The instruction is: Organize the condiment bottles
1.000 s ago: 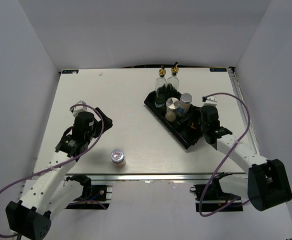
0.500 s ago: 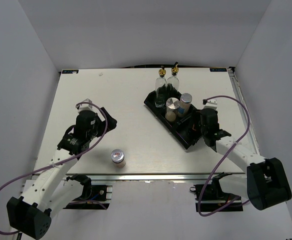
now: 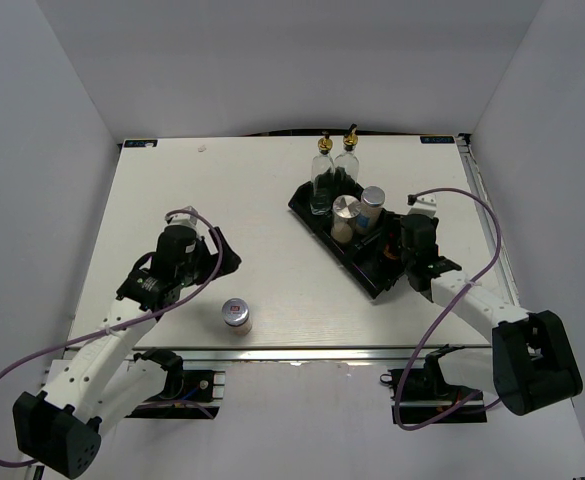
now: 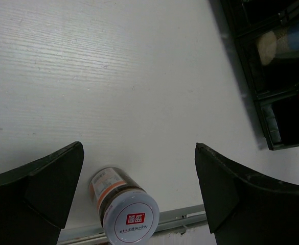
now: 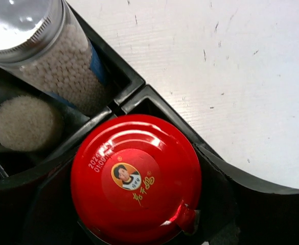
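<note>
Top: two tall clear glass gold-pourer bottles (image 3: pixel 322 172) and two pale silver-capped shakers (image 3: pixel 346 212) sit in black three-compartment tray (image 3: pixel 372 285).
L wrist: left gripper (image 4: pixel 139 148) spread wide, empty. A third pale-capped shaker (image 4: pixel 124 212) stands on the table well left of tray, not yet placed.
R wrist: red-lidded dark jar (image 5: pixel 136 178) in tray's near-end compartment. Right gripper (image 5: pixel 137 158) straddles it; can't tell if pinching.
Est. one item left.

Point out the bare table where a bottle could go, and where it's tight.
Free: the far-left table, beyond the left gripper; and the middle strip between the silver-lidded jar and the tray. Crowded: the tray, with glass bottles, shakers and the right gripper straddling the red-lidded jar.
</note>
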Motion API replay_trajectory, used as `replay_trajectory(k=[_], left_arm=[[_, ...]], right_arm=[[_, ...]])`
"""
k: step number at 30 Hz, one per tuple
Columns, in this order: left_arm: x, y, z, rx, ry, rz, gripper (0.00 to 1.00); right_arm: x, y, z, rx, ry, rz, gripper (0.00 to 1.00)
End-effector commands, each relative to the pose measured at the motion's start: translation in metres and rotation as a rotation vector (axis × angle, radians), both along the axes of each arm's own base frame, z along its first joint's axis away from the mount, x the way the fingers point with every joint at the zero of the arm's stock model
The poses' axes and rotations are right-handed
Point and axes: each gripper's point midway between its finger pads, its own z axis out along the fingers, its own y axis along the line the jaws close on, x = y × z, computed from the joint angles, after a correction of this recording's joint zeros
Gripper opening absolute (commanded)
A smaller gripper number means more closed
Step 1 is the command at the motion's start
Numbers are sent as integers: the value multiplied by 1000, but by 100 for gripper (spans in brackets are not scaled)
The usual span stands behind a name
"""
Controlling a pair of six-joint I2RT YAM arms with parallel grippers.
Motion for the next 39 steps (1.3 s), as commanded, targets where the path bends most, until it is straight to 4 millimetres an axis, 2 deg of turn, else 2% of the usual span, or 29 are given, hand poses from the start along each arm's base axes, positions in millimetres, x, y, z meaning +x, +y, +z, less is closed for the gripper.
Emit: replay_trajectory(k=[1, 9, 15, 19, 24, 29, 34, 39], left_arm=[[-7, -5, 2, 5, 7, -56, 98], [-20, -18, -5, -5, 79, -161, 98], [-32, -14, -12, 40, 135, -202, 98], [-41, -14, -15, 67, 188, -255, 98], [-46, -16, -13, 76, 202, -296, 98], [-63, -12, -35, 110, 290, -321, 98], [-68, -20, -33, 82, 296, -360, 98], [-73, -37, -42, 46, 308, -389, 98]], right_arm=[[21, 1, 37, 28, -121, -34, 80], [19, 0, 35, 20, -104, -34, 81], [14, 7, 41, 46, -111, -1, 80], [14, 4, 46, 31, -105, -13, 82], [13, 5, 65, 38, -135, 0, 90], [5, 8, 87, 61, -184, 31, 90], [1, 2, 100, 50, -204, 14, 90], [-8, -13, 129, 56, -282, -48, 90]])
